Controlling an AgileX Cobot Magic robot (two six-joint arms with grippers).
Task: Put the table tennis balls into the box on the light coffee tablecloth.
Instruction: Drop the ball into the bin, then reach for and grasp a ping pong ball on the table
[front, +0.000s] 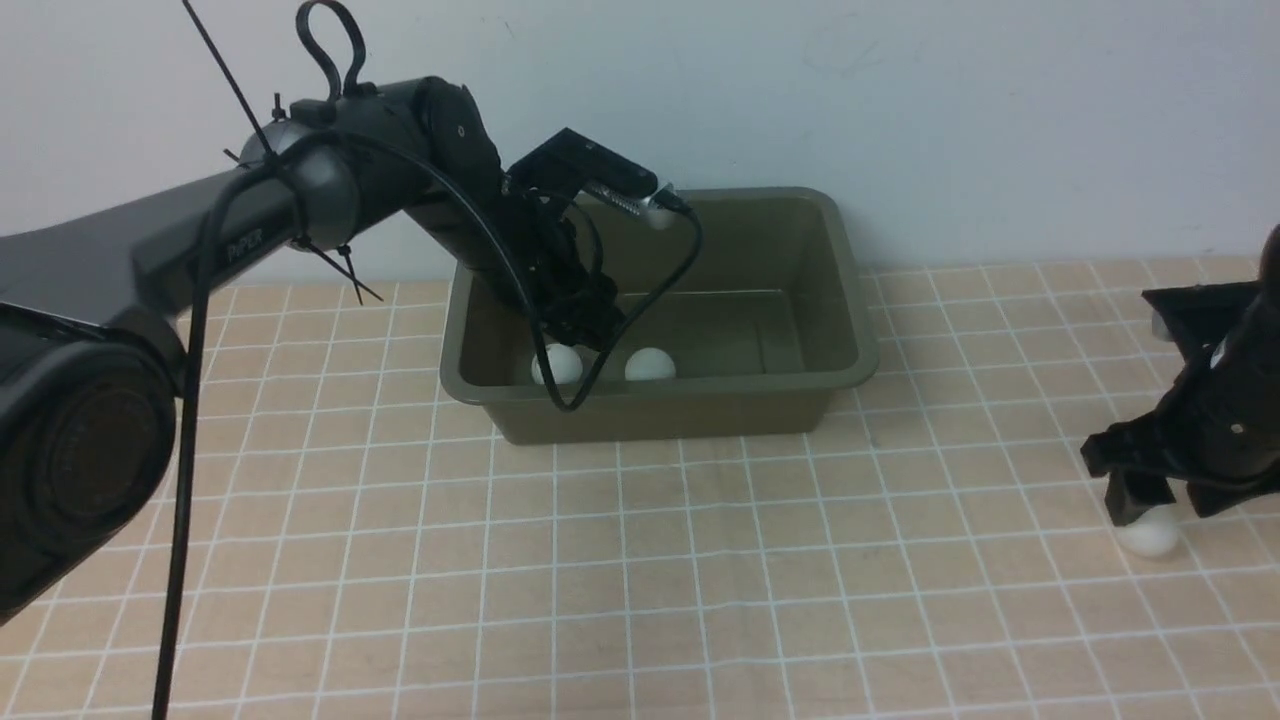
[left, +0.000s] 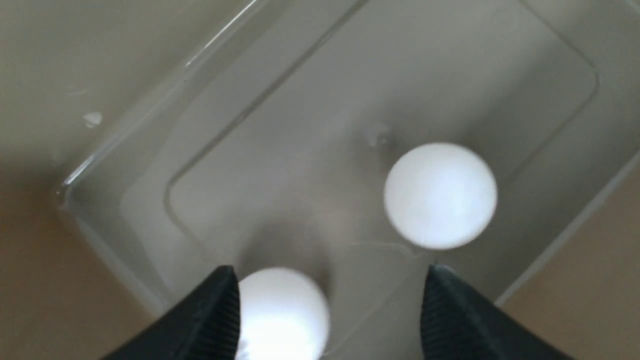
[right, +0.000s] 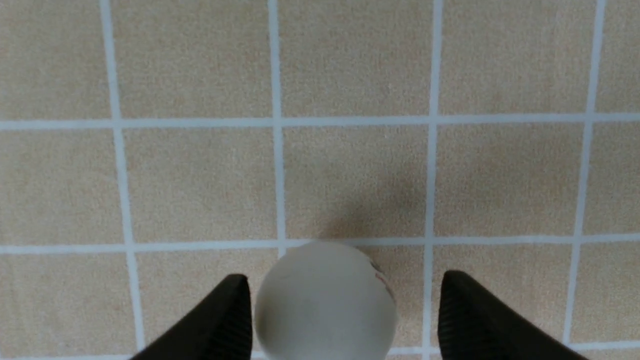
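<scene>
The olive-green box (front: 850, 300) stands at the back middle of the light coffee tablecloth (front: 640, 590). Two white table tennis balls lie on its floor near the front wall, one on the left (front: 557, 365) and one beside it (front: 650, 365). My left gripper (front: 590, 330) reaches down inside the box, open and empty. In the left wrist view its jaws (left: 330, 300) stand wide apart, one ball (left: 282, 315) beside one finger and the other ball (left: 440, 195) ahead. My right gripper (front: 1165, 500) is open around the third ball (front: 1150, 537) on the cloth at the right, jaws (right: 340, 310) either side of the ball (right: 325, 300).
A plain white wall runs behind the box. The left arm's black cable (front: 190, 450) hangs down over the cloth at the left. The checked cloth stretches across the front and middle.
</scene>
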